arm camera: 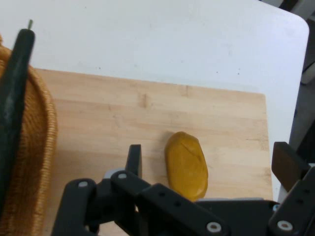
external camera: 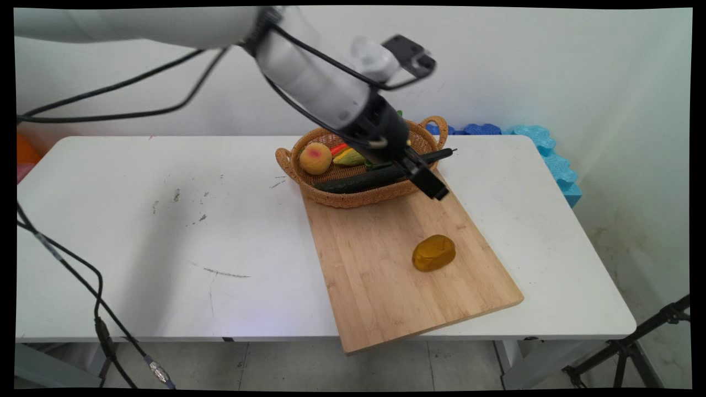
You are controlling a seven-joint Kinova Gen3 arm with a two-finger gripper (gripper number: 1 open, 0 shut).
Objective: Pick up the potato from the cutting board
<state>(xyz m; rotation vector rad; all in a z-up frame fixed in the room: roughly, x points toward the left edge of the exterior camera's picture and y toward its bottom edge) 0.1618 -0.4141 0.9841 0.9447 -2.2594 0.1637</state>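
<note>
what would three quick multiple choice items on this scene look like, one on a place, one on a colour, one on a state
1. Where does the yellow-brown potato lie?
A. in the basket
B. on the cutting board
C. on the bare table

2. What colour is the long cucumber in the basket?
A. dark green
B. red
C. white

3. How do the gripper's jaws stand?
A. shut on the potato
B. shut on nothing
C. open, holding nothing

Answers: 1 B, it rests on the wooden cutting board, apart from the basket. 2 A, it lies dark green across the wicker. 3 C, the hand view shows both fingers wide apart above the potato.
</note>
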